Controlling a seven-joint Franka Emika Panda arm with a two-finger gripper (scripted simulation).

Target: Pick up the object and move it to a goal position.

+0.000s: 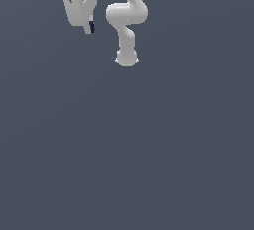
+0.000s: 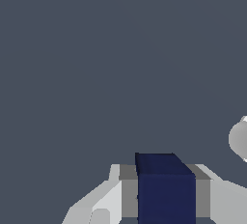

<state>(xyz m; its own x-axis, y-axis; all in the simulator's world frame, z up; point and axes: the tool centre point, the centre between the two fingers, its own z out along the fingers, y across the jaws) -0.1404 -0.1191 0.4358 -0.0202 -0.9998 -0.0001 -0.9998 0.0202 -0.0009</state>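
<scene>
Flat, dim, even sim lighting; no cast shadows or glare, soft shading only, low-res and slightly blurry.

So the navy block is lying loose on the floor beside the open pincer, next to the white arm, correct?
Not quite. The navy block isn't loose on the floor: the wrist view shows it clamped between the grey finger pads of the pincer, which is shut on it. In the exterior view it sits at the pincer's tip, beside the white arm.
</scene>
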